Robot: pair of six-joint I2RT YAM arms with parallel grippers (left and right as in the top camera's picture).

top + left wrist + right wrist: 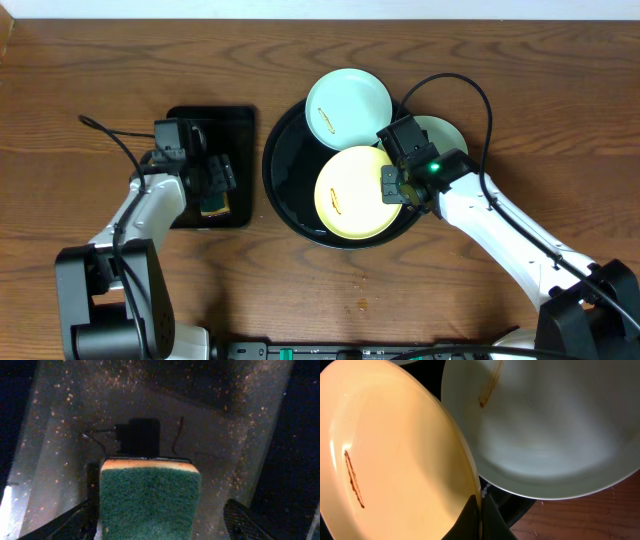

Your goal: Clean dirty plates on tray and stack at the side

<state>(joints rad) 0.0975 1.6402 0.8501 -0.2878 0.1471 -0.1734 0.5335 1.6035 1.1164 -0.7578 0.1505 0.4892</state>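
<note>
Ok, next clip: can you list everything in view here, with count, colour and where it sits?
table: one, brown wood, under everything
round tray: one, black, middle of the table
rectangular tray: one, black, left of the round tray
blue plates: two, pale blue, one at the round tray's far side, the other at its right edge, part hidden by the right gripper
yellow plate: one, pale yellow with a brown smear, near side of the round tray
sponge: one, green over yellow, on the rectangular tray
left gripper: one, black, open, fingers either side of the sponge
right gripper: one, black, shut on the yellow plate's rim
</note>
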